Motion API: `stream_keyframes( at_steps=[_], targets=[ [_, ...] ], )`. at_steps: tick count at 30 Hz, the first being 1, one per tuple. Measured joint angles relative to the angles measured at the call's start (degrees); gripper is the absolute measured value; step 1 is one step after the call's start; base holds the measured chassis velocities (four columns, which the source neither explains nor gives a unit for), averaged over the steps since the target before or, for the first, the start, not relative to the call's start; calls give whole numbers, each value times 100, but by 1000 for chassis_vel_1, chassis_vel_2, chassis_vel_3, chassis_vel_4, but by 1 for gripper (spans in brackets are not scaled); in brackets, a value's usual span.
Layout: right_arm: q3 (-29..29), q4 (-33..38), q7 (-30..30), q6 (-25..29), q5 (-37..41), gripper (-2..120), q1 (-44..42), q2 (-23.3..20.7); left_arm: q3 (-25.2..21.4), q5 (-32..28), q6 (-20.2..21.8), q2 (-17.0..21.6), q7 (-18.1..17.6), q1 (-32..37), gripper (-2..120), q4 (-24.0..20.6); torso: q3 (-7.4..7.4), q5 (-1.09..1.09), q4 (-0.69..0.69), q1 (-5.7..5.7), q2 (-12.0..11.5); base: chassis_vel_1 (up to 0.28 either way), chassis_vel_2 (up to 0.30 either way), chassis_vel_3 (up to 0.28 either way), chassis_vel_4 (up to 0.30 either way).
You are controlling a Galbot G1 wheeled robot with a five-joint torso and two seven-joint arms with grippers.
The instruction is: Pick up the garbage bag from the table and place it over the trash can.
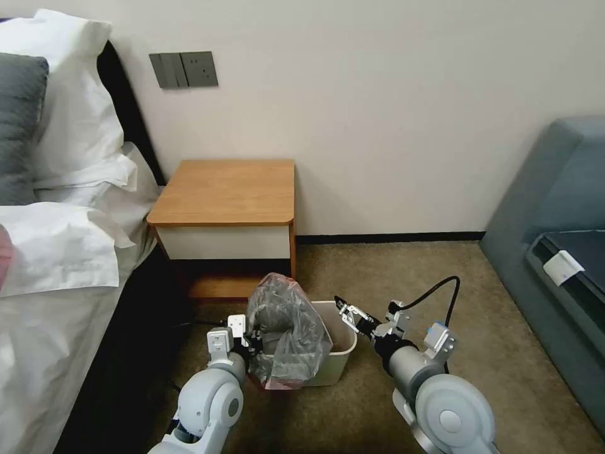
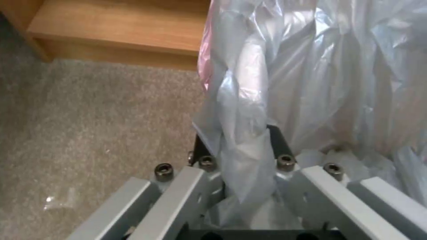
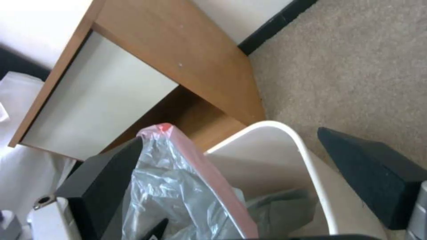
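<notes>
Left gripper (image 2: pixel 242 146): fingers pinching a fold of the garbage bag (image 1: pixel 287 328) at the trash can (image 1: pixel 337 353)'s left side.
Garbage bag: draping over that side, seemingly covering only part of the rim.
Right gripper (image 1: pixel 346 313): hovering spread wide at the right rim.
Table (image 1: pixel 227 192): standing behind.

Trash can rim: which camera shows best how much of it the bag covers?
Head view: the trash can rim shows on the right, with the garbage bag draped over its left side. Right wrist shows the bare right rim and part of the bag; left wrist shows bag plastic.
</notes>
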Motion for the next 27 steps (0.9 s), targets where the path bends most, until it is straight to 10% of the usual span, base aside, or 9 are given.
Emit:
stream_keyframes(
  at_steps=[11,18,27],
  targets=[
    [-107,726,-162,-18,-125,100,261,-423,-5,214,-1972,77,228,749,6,-124,1,-3,1,1,0,0,0,0,0],
    [-583,769,-1582,-427,-1097,100,556,-1246,-160,686,-3655,99,742,1032,6,-56,1,-1,-1,1,0,0,0,0,0],
    [-1518,-81,-1617,-480,-1380,95,1545,-1286,-168,1098,-4251,12,1027,994,6,106,1,0,1,1,-1,0,0,0,0]
  ],
)
